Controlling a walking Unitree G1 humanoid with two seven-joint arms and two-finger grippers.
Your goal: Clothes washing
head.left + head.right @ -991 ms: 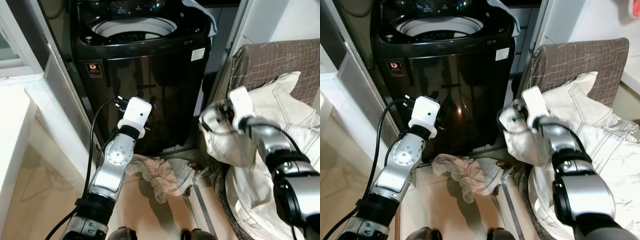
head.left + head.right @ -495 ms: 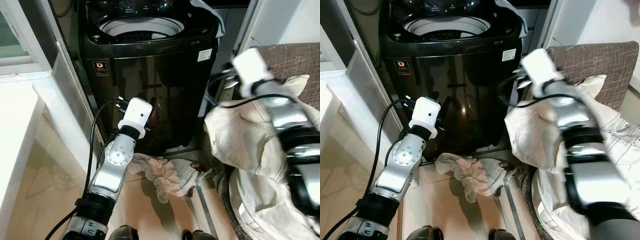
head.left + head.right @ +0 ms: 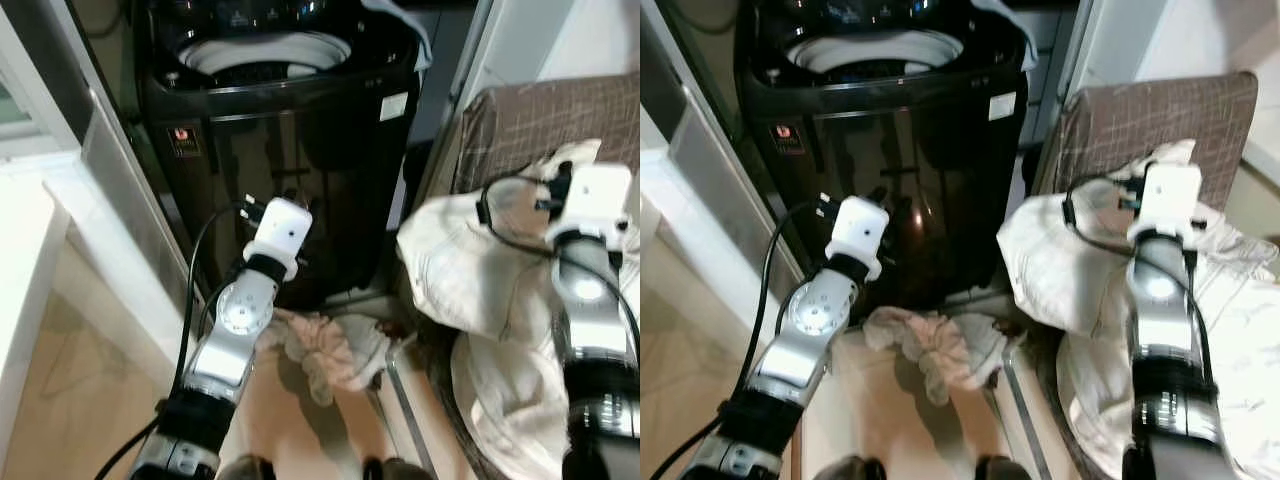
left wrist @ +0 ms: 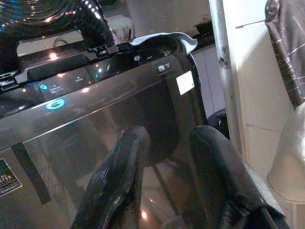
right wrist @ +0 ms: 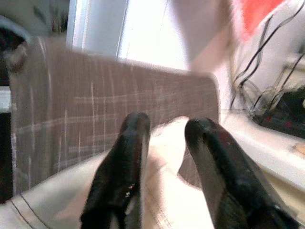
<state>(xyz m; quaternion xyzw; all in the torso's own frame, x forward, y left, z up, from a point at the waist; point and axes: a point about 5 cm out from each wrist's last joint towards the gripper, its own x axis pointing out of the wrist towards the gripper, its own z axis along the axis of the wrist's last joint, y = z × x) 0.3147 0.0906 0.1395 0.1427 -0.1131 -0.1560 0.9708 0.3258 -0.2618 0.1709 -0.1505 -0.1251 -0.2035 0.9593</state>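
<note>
Glossy black top-loading washing machine [image 3: 285, 150]: stands upright at the far centre, lid raised, pale round drum opening [image 3: 262, 52] exposed at the top. A white cloth [image 3: 405, 25] is draped over its rear right corner.

Brown checked fabric-covered chair: stands just beside the machine, on the robot's right. It is heaped with cream-white clothes [image 3: 470, 280], stitched seams visible, which spill over its near-left edge.

Crumpled pinkish-white garment [image 3: 330, 345]: lies on the tiled floor [image 3: 110, 400] at the foot of the machine, near the chair's lower corner, touched by neither arm.

White sill or ledge [image 3: 25, 260]: runs along the robot's left side.

Left gripper [image 4: 164, 157]: raised in front of the machine's dark front panel, apart from it, well above the floor garment. Two black fingers [image 4: 121, 171] held a narrow gap apart, nothing between them. Silver left arm [image 3: 235, 320] with a black cable looping beside it.

Right gripper [image 5: 164, 143]: over the chair, above the cream-white heap, pointing toward the chair's checked backrest. Fingers [image 5: 126, 162] stand a narrow gap apart with pale cloth seen behind the gap; none is pinched between them. White wrist camera housing [image 3: 592, 198] sits above the pile.
</note>
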